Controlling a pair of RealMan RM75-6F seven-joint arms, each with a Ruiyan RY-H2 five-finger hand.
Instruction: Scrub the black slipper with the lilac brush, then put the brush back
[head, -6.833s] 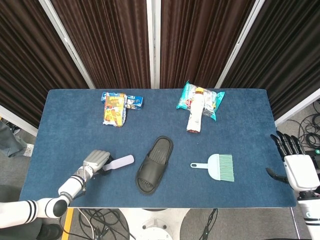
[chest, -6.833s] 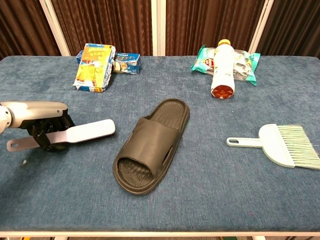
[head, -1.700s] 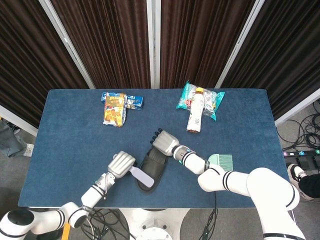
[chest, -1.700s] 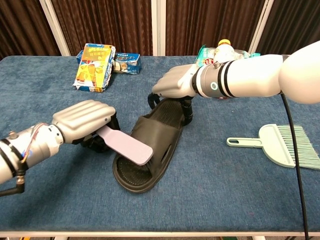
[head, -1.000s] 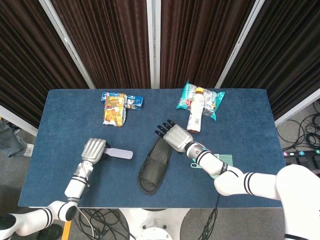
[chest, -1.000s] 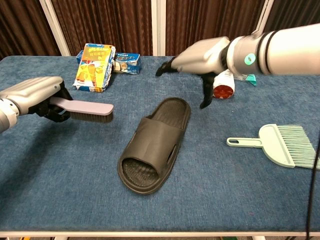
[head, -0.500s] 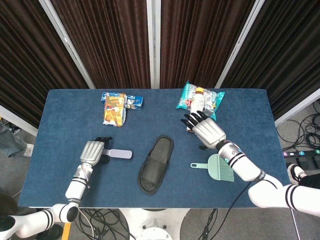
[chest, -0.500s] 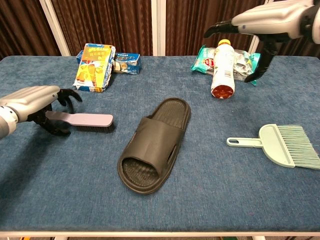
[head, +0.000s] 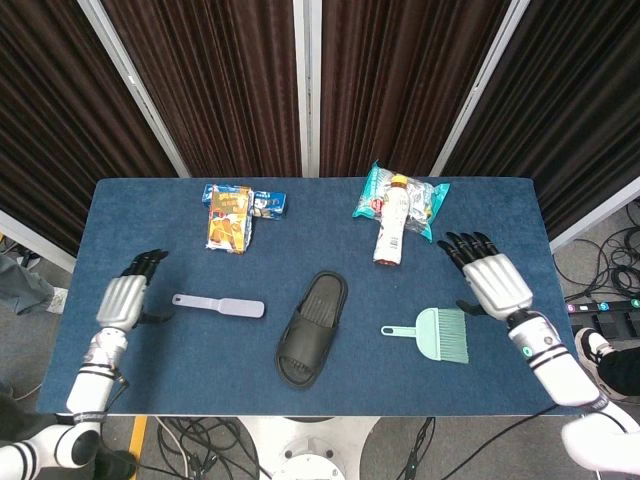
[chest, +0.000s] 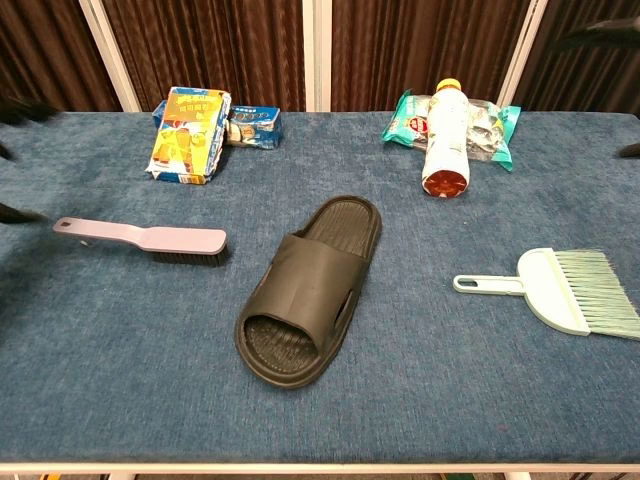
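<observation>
The black slipper (head: 311, 328) (chest: 307, 289) lies sole down near the middle of the table. To its left the lilac brush (head: 218, 304) (chest: 146, 238) lies flat on the cloth, bristles down, with nothing touching it. My left hand (head: 124, 297) hovers at the table's left edge, fingers spread, a short way left of the brush handle. Over the right edge my right hand (head: 492, 280) is held up with fingers spread, holding nothing. The chest view catches only dark fingertips of the hands at its side edges.
A mint dustpan brush (head: 434, 334) (chest: 556, 287) lies right of the slipper. A bottle (head: 392, 228) (chest: 446, 138) rests on a teal snack bag (head: 430, 198) at the back right. Yellow and blue snack packs (head: 232, 212) (chest: 194, 121) sit at the back left.
My left hand let go of the brush and drew back to the left edge. My right hand swung away from the bottle to the table's right edge. Brush and slipper stayed put.
</observation>
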